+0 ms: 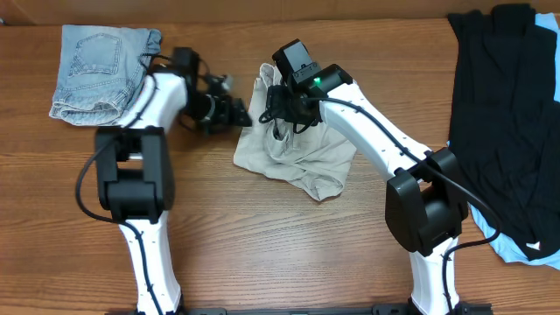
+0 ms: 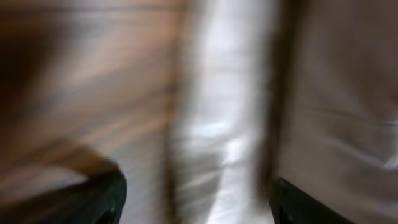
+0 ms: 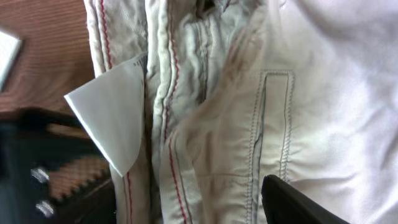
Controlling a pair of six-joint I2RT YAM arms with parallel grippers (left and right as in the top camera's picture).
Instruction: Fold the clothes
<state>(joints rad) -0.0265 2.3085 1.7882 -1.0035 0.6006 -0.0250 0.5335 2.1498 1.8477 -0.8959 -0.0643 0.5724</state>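
Pale beige shorts [image 1: 297, 162] crumpled in a loose heap on a wooden table [image 1: 262, 254], top part bunched up higher than the rest. Right gripper [image 1: 278, 112] directly over that bunched top, fingers spread with cloth filling the gap. Only one dark fingertip [image 3: 292, 202] clearly shown up close, the other side lost in a dark, blurred mass. Also close up: waistband seams with red stitching, a stitched pocket [image 3: 270, 124], a white label [image 3: 115, 118] folded outward.

Left gripper [image 1: 234, 112] just beside the shorts' left edge, touching or not impossible to tell. Left wrist view badly smeared by blur. Fingers [image 2: 106, 199] apparently wide apart, pale fabric between them.

Folded denim shorts [image 1: 101, 70] well to the left of the beige shorts. Black garments [image 1: 507, 114] well to the right, cut off by the frame edge.
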